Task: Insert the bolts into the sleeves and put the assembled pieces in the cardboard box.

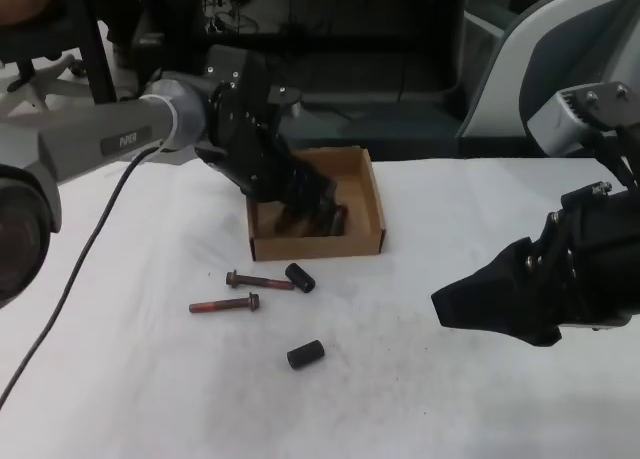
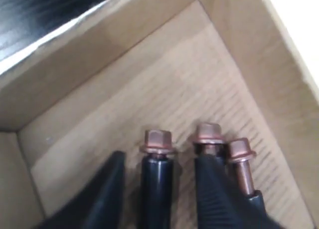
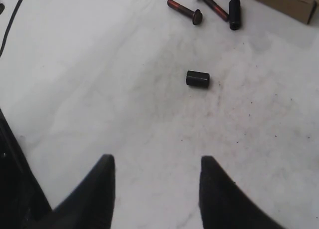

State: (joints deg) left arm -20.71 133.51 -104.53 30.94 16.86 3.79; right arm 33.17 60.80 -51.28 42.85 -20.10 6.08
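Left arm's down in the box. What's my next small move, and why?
Probably lift the left gripper straight up out of the brown cardboard box. Its fingers stand apart, clear of the copper-headed bolt in its black sleeve on the box floor, so that piece looks released.

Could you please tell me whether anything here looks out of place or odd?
Nothing stands out. Two bolts and two sleeves lie loose on the bench, unassembled; the left tool is inside the cardboard box over assembled pieces.
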